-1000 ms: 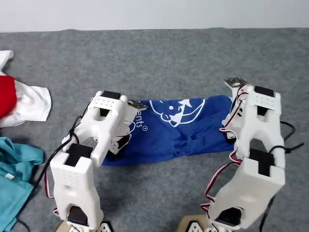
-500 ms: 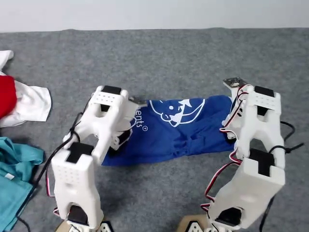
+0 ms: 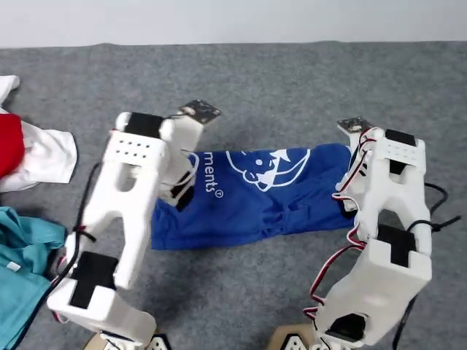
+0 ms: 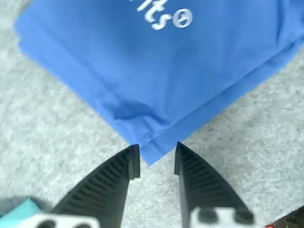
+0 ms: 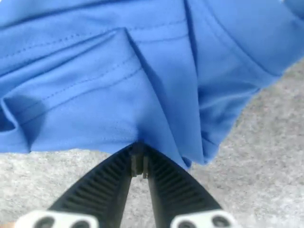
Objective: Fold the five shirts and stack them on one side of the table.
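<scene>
A blue shirt (image 3: 255,197) with white print lies folded into a long band across the middle of the grey table (image 3: 292,87). My left gripper (image 4: 153,159) is open and hangs just off a corner of the blue shirt (image 4: 156,71) at its left end, holding nothing. The left arm (image 3: 135,175) stands over that end. My right gripper (image 5: 139,152) is shut on a fold of the blue shirt (image 5: 118,71) at its right end, under the right arm (image 3: 387,189).
A white shirt (image 3: 47,157) with a red one (image 3: 9,142) on it lies at the left edge. A teal shirt (image 3: 22,255) lies bunched at the front left. Bare grey table stretches behind the blue shirt.
The left arm has risen and swung back to the left, uncovering more of the shirt's left end. The right arm and the shirt have stayed put.
</scene>
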`<state>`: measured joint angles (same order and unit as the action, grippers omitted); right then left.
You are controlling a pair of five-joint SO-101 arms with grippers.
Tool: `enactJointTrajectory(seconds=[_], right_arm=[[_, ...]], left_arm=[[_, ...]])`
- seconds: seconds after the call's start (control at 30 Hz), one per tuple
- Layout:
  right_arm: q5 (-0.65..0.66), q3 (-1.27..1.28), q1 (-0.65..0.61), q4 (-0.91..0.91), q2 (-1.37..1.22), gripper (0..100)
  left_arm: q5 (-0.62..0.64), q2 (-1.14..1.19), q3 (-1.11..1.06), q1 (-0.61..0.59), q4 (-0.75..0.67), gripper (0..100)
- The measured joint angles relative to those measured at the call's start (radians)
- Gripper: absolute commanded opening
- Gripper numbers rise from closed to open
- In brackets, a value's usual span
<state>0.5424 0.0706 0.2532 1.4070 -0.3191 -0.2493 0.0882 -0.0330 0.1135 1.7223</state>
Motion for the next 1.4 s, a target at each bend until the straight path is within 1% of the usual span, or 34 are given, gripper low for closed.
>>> enactJointTrajectory(seconds=[0.13,0.3,0.43,0.6,0.67,0.77,0.83,0.93,1.03,1.1,1.23,1.4], right_arm=[[0.002,0.0,-0.031,0.057,0.114,1.0],[-0.009,0.0,-0.126,0.117,0.267,1.0],[-0.103,0.0,-0.241,0.121,0.336,1.5],[-0.249,0.0,-0.436,0.072,0.341,1.8],[-0.305,0.0,-0.506,0.018,0.341,5.3],[-0.35,0.0,-0.592,-0.064,0.336,12.3],[-0.361,0.0,-0.641,-0.121,0.308,14.4],[-0.365,0.0,-0.701,-0.192,0.238,14.5],[-0.385,-0.006,-0.76,-0.215,0.164,14.5],[-0.451,-0.058,-0.796,-0.215,0.106,14.7],[-0.689,-0.221,-0.838,-0.183,-0.005,14.8],[-0.77,-0.512,-0.908,-0.049,-0.19,15.8]], left_arm=[[0.041,-0.048,0.0,-0.098,0.0,14],[0.052,-0.158,0.0,-0.249,0.002,14],[0.054,-0.258,0.0,-0.394,0.002,14],[0.057,-0.333,-0.04,-0.585,0.005,14],[0.057,-0.348,-0.068,-0.651,0.005,14],[0.057,-0.364,-0.11,-0.738,0.005,14],[0.057,-0.371,-0.137,-0.772,0.005,14],[0.057,-0.379,-0.153,-0.809,0.005,14],[0.057,-0.396,-0.155,-0.833,0.005,14],[0.057,-0.408,-0.155,-0.836,0.005,14],[0.057,-0.42,-0.155,-0.841,0.005,14],[0.057,-0.42,-0.155,-0.841,0.005,14]])
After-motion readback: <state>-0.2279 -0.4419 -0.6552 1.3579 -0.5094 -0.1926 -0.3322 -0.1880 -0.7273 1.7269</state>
